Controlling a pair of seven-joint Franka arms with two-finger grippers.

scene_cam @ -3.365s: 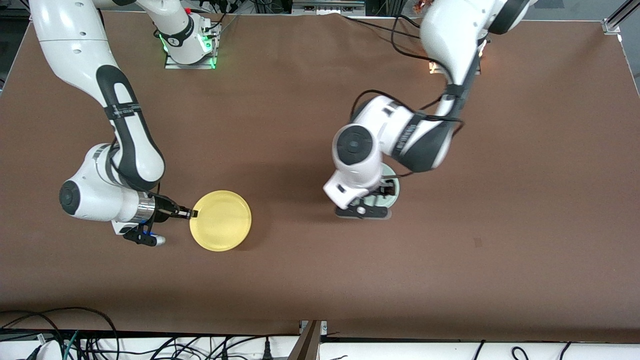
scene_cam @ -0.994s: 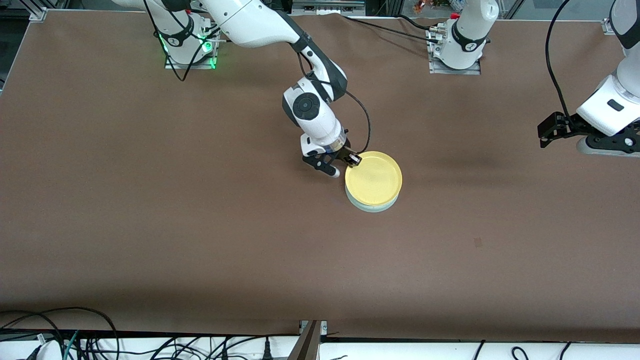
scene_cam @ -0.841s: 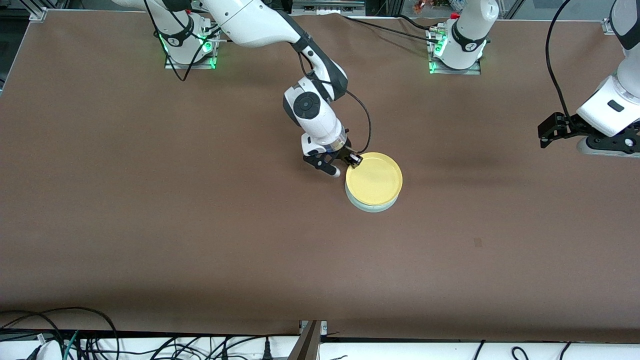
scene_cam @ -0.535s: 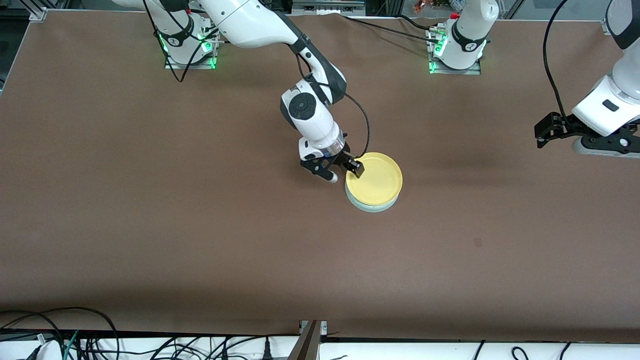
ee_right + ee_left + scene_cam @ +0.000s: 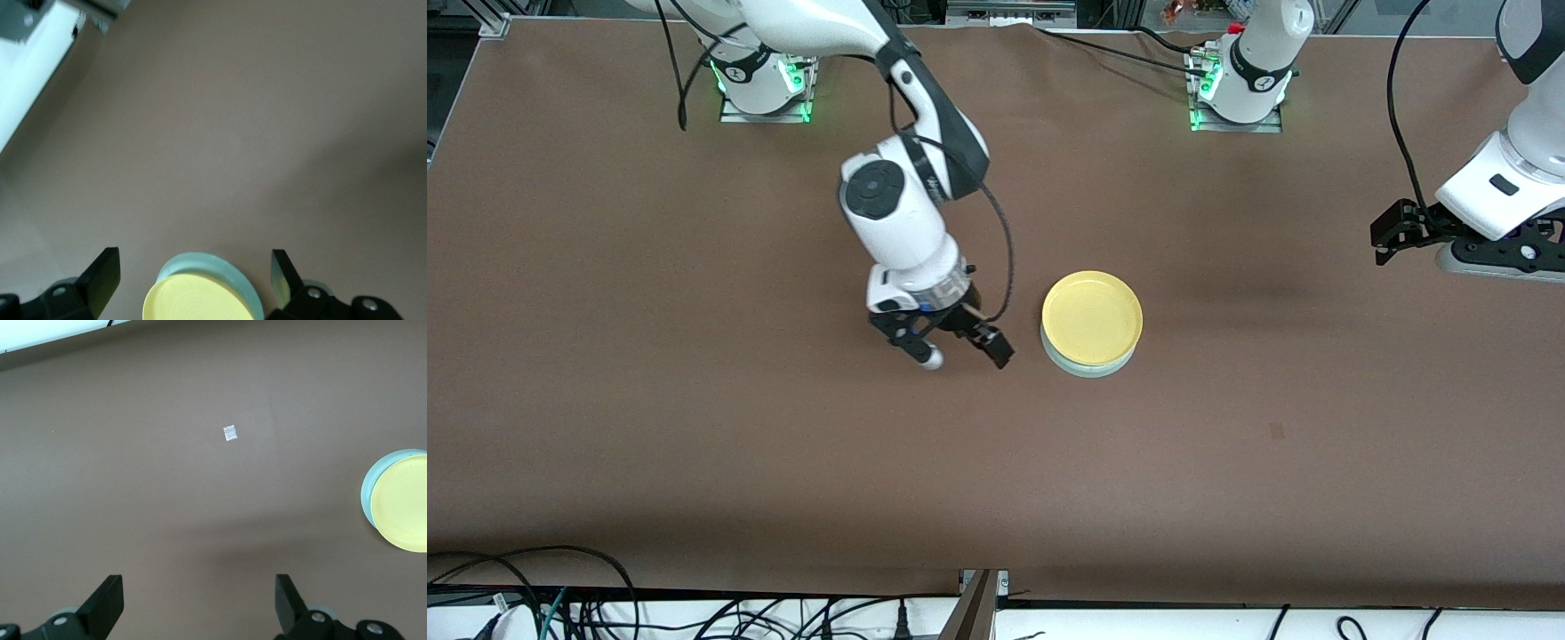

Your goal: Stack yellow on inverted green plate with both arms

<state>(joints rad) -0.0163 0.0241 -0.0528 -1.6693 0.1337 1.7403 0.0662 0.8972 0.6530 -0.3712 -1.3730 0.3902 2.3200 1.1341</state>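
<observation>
The yellow plate [image 5: 1092,316] lies rim up on the inverted green plate [image 5: 1089,367], whose edge shows beneath it, in the middle of the table. My right gripper [image 5: 992,347] is open and empty, over bare table beside the stack toward the right arm's end. Its wrist view shows the yellow plate [image 5: 200,301] on the green plate [image 5: 217,265] between the open fingers [image 5: 103,272]. My left gripper [image 5: 1392,235] is open and empty, waiting over the left arm's end of the table. Its wrist view shows the yellow plate [image 5: 404,505] and the green plate [image 5: 367,495] at the edge.
The brown table [image 5: 694,427] spreads around the stack. A small white scrap [image 5: 229,433] lies on it in the left wrist view. Cables [image 5: 560,604] run along the table edge nearest the camera. The arm bases [image 5: 763,84] stand along the farthest edge.
My right gripper let go of the yellow plate, opened, and drew away toward the right arm's end. The yellow plate stays on the green plate. The left arm rose and drew away toward its own end of the table.
</observation>
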